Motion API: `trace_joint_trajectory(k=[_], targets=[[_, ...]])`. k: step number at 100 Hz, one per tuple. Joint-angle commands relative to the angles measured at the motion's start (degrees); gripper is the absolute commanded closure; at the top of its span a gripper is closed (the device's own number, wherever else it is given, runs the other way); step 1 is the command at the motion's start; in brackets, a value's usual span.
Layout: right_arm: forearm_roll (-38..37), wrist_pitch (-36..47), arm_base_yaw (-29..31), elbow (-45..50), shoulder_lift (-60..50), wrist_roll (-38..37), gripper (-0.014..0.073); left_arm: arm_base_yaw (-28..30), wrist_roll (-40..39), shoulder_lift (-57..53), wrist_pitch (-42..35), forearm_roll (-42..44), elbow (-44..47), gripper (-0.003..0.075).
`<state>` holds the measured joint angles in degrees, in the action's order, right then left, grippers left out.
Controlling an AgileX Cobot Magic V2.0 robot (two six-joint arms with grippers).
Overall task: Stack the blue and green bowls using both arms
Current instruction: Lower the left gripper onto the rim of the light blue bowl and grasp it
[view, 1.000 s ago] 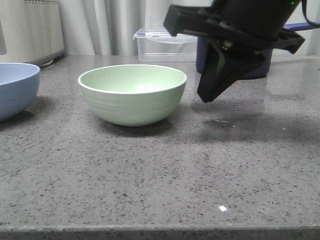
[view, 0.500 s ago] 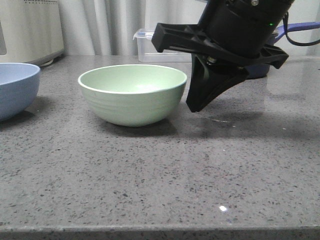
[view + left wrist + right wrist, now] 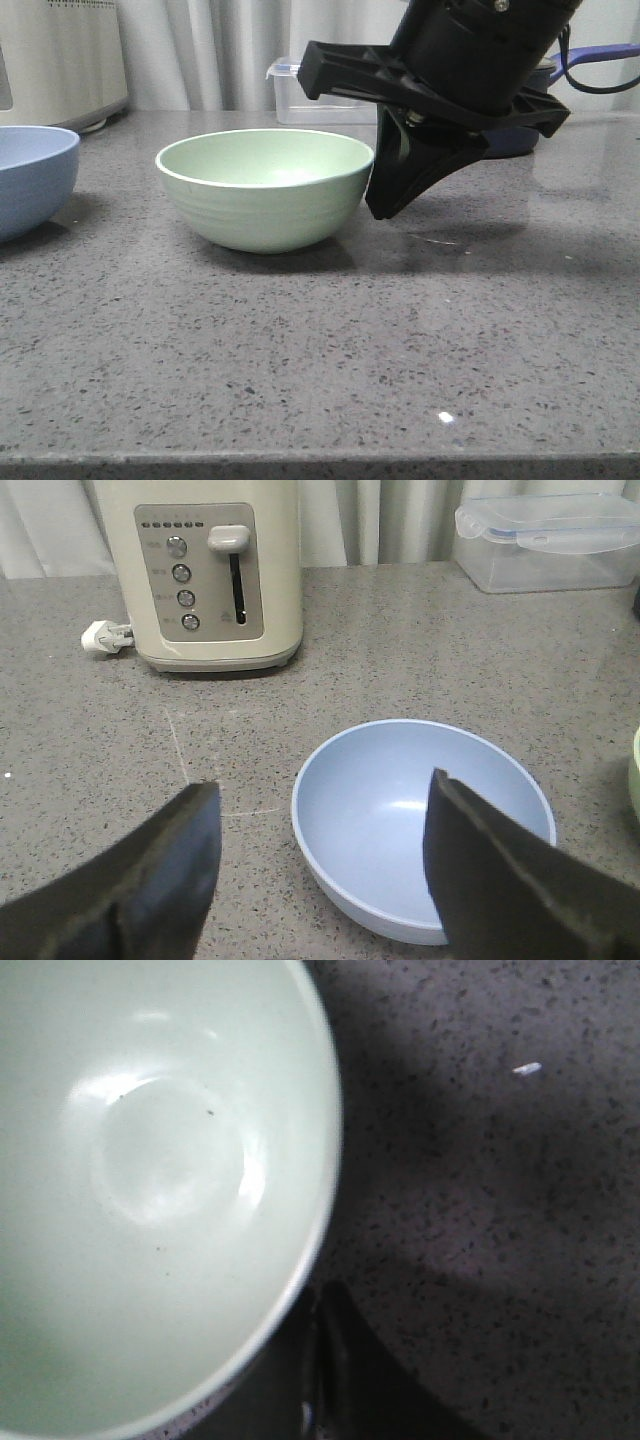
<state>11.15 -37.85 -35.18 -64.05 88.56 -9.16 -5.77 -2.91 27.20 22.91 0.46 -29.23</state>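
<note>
The green bowl stands upright on the grey counter, mid-left in the front view. The right wrist view looks down into the green bowl. My right gripper is shut and empty. Its tip hangs just outside the bowl's right wall, close to the rim; I cannot tell whether it touches. The blue bowl sits at the far left, apart from the green one. My left gripper is open above the blue bowl, with one finger over the bowl and the other over the counter. It is out of the front view.
A cream toaster with a white plug stands behind the blue bowl. A clear lidded box and a dark navy saucepan stand at the back behind my right arm. The counter's front edge is near the camera.
My right gripper has moved left and slightly down, from well right of the green bowl to right beside its wall. Neither bowl has moved.
</note>
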Motion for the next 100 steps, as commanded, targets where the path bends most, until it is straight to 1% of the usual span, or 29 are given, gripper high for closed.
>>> trace_joint_trajectory(k=[1,9,19,31,50,68,80,100], targets=[[0.7,2.5,-0.3,-1.3,-1.8,0.3,0.066,0.1,-0.5,1.4,-4.0,-0.8,-2.5,0.0283],[0.7,2.4,-0.3,-1.3,-1.8,0.3,0.066,0.1,-0.6,3.1,-1.7,-1.6,-4.0,0.0283],[0.7,2.4,-0.3,-1.3,-1.8,0.3,0.066,0.1,-1.4,7.0,3.2,-1.6,-7.4,0.0283],[0.7,2.4,-0.3,-1.3,-1.8,0.3,0.066,1.1,-7.4,13.6,9.7,-0.9,-12.9,0.0311],[0.7,2.3,-0.3,-1.3,-1.8,0.3,0.066,3.7,-7.4,24.9,18.8,-0.9,-21.8,0.0315],[0.7,2.2,-0.3,-1.3,-1.8,0.3,0.066,3.6,-6.6,34.1,25.2,-2.2,-28.2,0.0315],[0.7,2.2,-0.3,-1.3,-1.8,0.3,0.066,3.6,-6.3,39.4,26.9,-2.4,-30.2,0.0315],[0.7,2.2,-0.3,-1.3,-1.8,0.3,0.066,3.6,-6.1,45.8,27.0,-2.7,-31.2,0.0315]])
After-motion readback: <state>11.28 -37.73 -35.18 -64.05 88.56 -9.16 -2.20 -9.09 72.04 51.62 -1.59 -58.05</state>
